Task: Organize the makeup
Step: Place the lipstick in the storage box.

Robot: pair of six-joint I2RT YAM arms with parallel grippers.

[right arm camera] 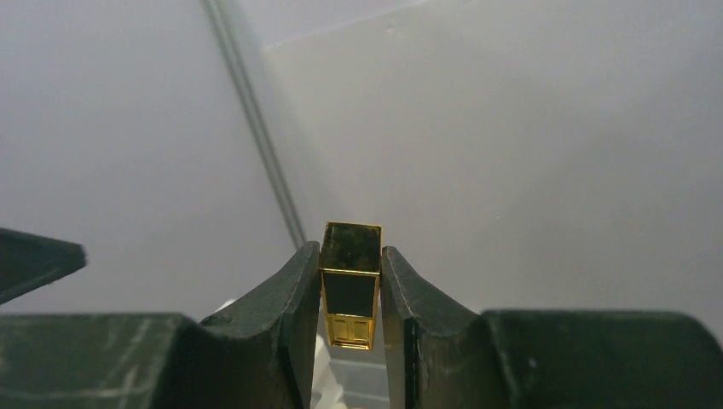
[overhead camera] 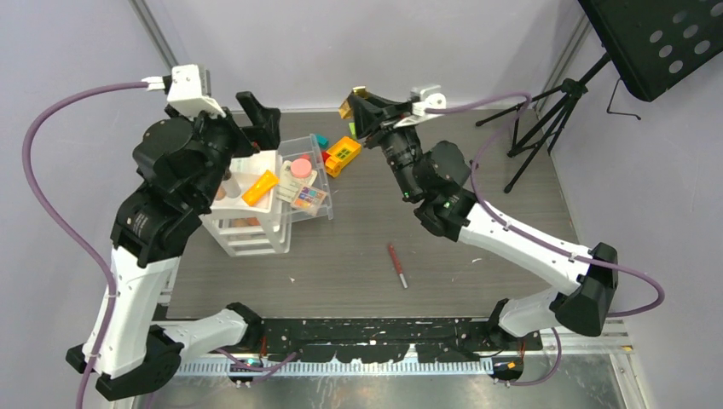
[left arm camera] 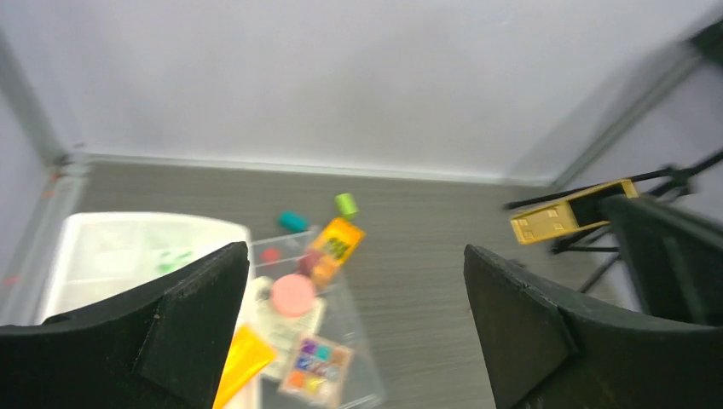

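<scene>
L gripper (left arm camera: 354, 256): jaws fully apart, empty | R gripper (right arm camera: 349, 254): clamped on gold-black lipstick (right arm camera: 350, 294), upright btwn fingers

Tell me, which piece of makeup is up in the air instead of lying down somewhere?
The gold-black lipstick, pinched between the right arm's fingers. The red pencil lies on the table; the others sit in the organizer trays.

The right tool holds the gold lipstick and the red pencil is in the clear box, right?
No. The right tool holds the gold lipstick, but the red pencil lies on the table, outside the clear box. The top view shows it.
</scene>
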